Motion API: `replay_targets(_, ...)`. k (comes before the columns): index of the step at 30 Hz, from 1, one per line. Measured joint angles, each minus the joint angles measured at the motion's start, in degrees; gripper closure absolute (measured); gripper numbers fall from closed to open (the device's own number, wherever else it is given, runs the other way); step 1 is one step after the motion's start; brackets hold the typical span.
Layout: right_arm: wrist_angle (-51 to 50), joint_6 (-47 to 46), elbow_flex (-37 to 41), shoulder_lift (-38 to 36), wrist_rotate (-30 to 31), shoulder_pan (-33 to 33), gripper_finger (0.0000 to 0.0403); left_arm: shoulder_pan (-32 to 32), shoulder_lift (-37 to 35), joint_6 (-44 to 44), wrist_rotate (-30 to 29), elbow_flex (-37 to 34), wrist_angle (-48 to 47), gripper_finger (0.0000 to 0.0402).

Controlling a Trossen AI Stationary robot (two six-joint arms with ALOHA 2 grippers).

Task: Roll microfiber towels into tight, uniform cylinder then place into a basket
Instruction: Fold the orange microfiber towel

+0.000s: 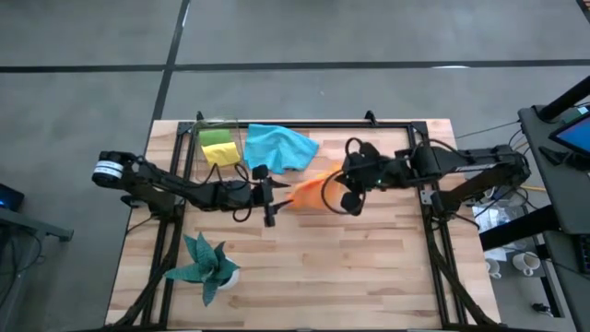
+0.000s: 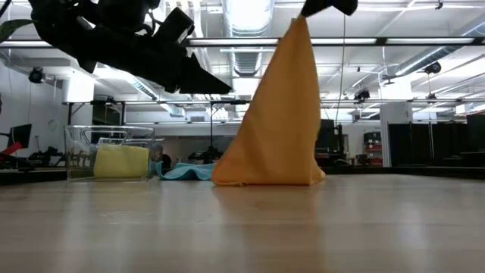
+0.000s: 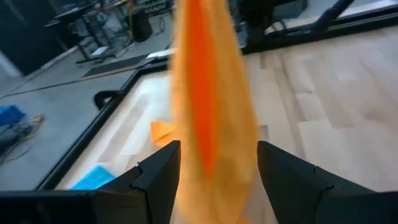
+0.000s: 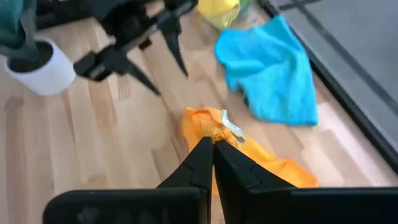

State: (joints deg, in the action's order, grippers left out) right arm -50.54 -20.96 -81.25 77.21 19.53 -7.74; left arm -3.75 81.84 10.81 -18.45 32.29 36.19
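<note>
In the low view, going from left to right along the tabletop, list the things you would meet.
Basket with the yellow towel inside → blue towel lying flat → orange towel hanging from the right gripper, its lower edge resting on the table.

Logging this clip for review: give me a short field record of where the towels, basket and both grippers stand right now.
orange towel: hanging from one pinched corner, lower edge on the table
right gripper: shut on the orange towel
left gripper: open, fingers pointing at the hanging towel but still short of it
blue towel: lying loose, unrolled
basket: holds a yellow towel and a green towel
</note>
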Motion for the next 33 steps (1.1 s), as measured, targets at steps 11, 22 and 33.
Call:
replay_targets(11, 6.34, -2.44, 9.94, 0.00, -1.83, -1.52, 0.0394, 1.17, 10.00, -4.40, -2.72, 5.95, 0.90, 0.0204)
replay_targets(22, 8.69, -2.44, 11.05, 0.00, -1.95, -1.52, 0.0394, 1.54, 22.54, -4.19, -2.94, 14.31, 0.69, 0.0204)
replay_targets(33, 8.94, -1.76, 10.48, 0.00, -1.96, -1.53, 0.0394, 2.18, 24.76, -4.46, -3.40, 17.06, -3.89, 0.0204)
